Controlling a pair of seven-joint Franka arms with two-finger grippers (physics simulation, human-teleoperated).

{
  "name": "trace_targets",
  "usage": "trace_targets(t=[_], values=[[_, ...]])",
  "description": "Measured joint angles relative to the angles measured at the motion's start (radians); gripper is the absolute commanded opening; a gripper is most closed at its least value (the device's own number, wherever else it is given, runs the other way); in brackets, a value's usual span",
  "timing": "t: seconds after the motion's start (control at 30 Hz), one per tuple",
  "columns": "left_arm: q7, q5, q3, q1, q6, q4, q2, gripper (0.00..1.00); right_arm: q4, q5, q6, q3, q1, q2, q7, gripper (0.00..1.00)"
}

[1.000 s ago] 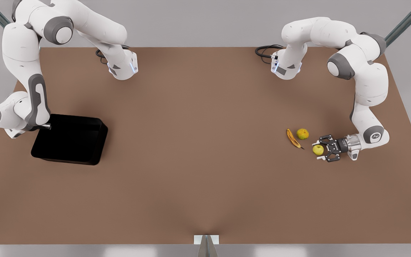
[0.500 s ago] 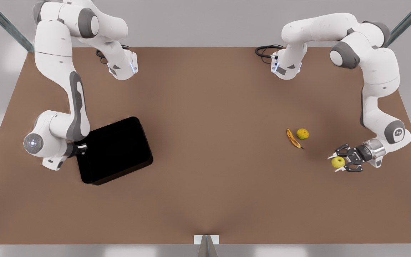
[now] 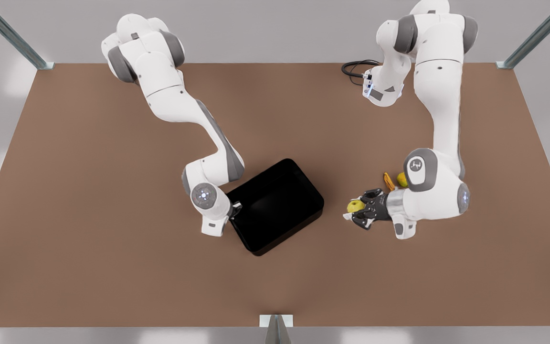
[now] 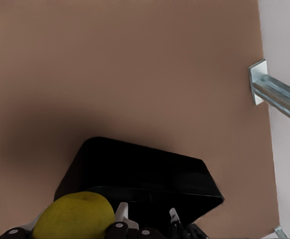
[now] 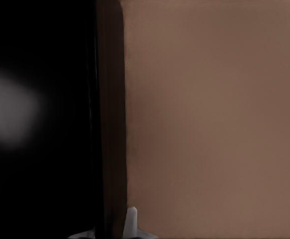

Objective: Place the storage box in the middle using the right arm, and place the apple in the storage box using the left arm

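The storage box [image 3: 277, 205], a shallow glossy black bin, rests skewed near the table's middle. My right gripper [image 3: 233, 209] is shut on its rim at the corner toward the front view's left. In the right wrist view the box wall [image 5: 110, 124] runs between the fingertips [image 5: 131, 221]. The apple [image 3: 354, 206], small and yellow-green, is clamped in my left gripper [image 3: 356, 209], which is held just off the box's side toward the front view's right. In the left wrist view the apple [image 4: 72, 216] sits between the fingers [image 4: 120, 214], with the box [image 4: 145, 179] beyond it.
A banana [image 3: 388, 181] and a darker orange-yellow fruit [image 3: 402, 179] lie behind the left arm's wrist, partly hidden. A black cable [image 3: 354, 69] coils at the table's far edge. A metal bracket [image 3: 276, 320] sits at the near edge.
The right arm has carried the box from the front view's left side to the middle, turning it. The left arm lifted the apple away from the other fruits and brought it toward the box.
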Motion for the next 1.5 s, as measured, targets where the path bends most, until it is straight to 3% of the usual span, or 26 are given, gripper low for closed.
trace_targets(t=[0.13,0.23,0.43,0.57,0.6,0.63,0.87,0.97,1.1,1.17,1.2,1.27,1.3,1.33,1.4,1.47,1.5], values=[[-0.154,0.199,-0.011,-0.133,0.004,-0.002,0.007,0.3,0.003,0.0,0.004,0.0,0.0,-0.001,-0.007,1.0],[-0.416,0.355,-0.033,-0.22,0.061,0.053,0.098,0.3,0.003,0.0,-0.004,-0.001,-0.002,-0.01,-0.01,1.0],[-0.857,0.679,-0.172,-0.252,0.209,0.236,0.29,0.31,-0.02,-0.114,-0.562,-0.103,-0.293,-0.331,-0.007,1.0],[-1.019,0.861,-0.214,-0.304,0.238,0.244,0.311,0.32,-0.108,-0.217,-0.679,-0.117,-0.439,-0.464,-0.005,1.0],[-1.029,0.903,-0.215,-0.316,0.256,0.244,0.313,0.7,-0.14,-0.219,-0.683,-0.115,-0.454,-0.525,-0.007,1.0],[-1.028,0.936,-0.215,-0.318,0.256,0.244,0.322,1.0,-0.155,-0.219,-0.684,-0.111,-0.461,-0.565,-0.007,1.0],[-0.99,0.8,-0.219,-0.262,0.204,0.242,0.262,1.0,-0.142,-0.217,-0.702,-0.11,-0.466,-0.576,-0.01,1.0],[-0.548,0.685,-0.207,-0.161,0.072,0.109,0.059,1.0,-0.136,-0.217,-0.694,-0.109,-0.467,-0.577,-0.01,1.0],[0.229,0.626,-0.185,0.112,-0.037,-0.179,-0.326,0.97,-0.135,-0.216,-0.694,-0.11,-0.466,-0.575,-0.011,1.0],[0.679,0.618,0.025,0.117,-0.111,-0.274,-0.482,0.98,-0.128,-0.217,-0.694,-0.11,-0.467,-0.577,-0.026,1.0],[0.812,0.625,0.072,0.188,-0.154,-0.254,-0.532,0.99,-0.118,-0.219,-0.694,-0.11,-0.468,-0.577,-0.045,1.0],[0.877,0.653,-0.134,0.644,-0.219,-0.171,-0.521,1.0,-0.117,-0.217,-0.694,-0.111,-0.469,-0.575,-0.047,1.0],[0.873,0.663,-0.153,0.778,-0.34,-0.008,-0.418,1.0,-0.117,-0.217,-0.694,-0.112,-0.47,-0.575,-0.047,1.0],[0.878,0.671,-0.181,0.799,-0.422,0.068,-0.404,1.0,-0.117,-0.217,-0.694,-0.112,-0.469,-0.575,-0.047,1.0],[0.864,0.694,-0.278,0.571,-0.271,-0.155,-0.527,1.0,-0.117,-0.217,-0.694,-0.112,-0.47,-0.575,-0.047,1.0],[0.858,0.71,-0.21,0.188,-0.355,-0.007,-0.387,1.0,-0.117,-0.217,-0.694,-0.112,-0.469,-0.575,-0.047,1.0],[0.87,0.715,-0.207,0.227,-0.437,0.136,-0.293,1.0,-0.117,-0.218,-0.694,-0.112,-0.47,-0.574,-0.047,1.0]])
